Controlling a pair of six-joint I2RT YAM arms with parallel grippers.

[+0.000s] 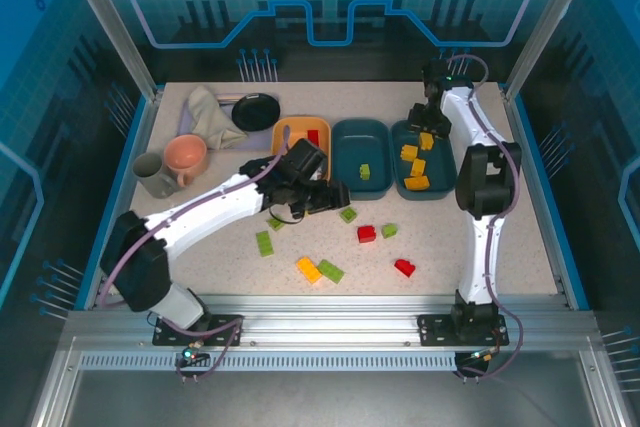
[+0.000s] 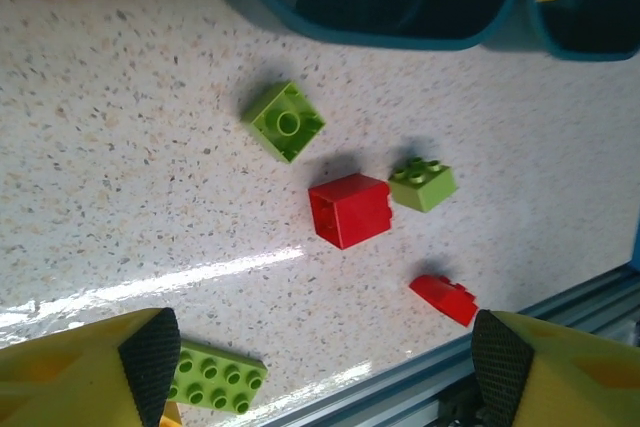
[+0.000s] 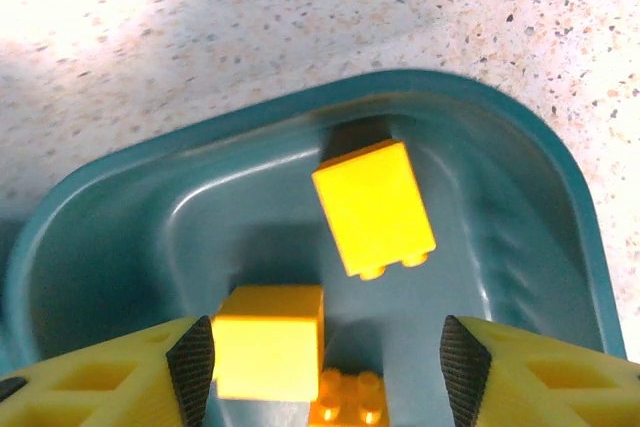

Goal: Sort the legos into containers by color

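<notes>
A: Left gripper — state?
B: Jaws spread wide, nothing between them. We place it over mid-table, above the loose legos.
A: Nearest target?
B: In its wrist view the red brick sits at 12 o'clock from the finger gap, well apart. It's blocky with no real long axis, its faces turned a little off the jaw line. The green square brick lies further out, between 11 and 12. The green two-by-four is at 9 o'clock, just beside one finger pad, with its long axis roughly 9 to 3.
A: Which arm takes them?
B: We judge the left, since it's far nearer. Red would go to the light orange tray, at 11 o'clock of that gripper in the top view.
A: Right gripper?
B: Parted too, over the right teal tray. One yellow brick sits against or just beside one finger and clear of the other — we read that as no grip. It's at about 10 o'clock of the gap, inside the tray.
</notes>
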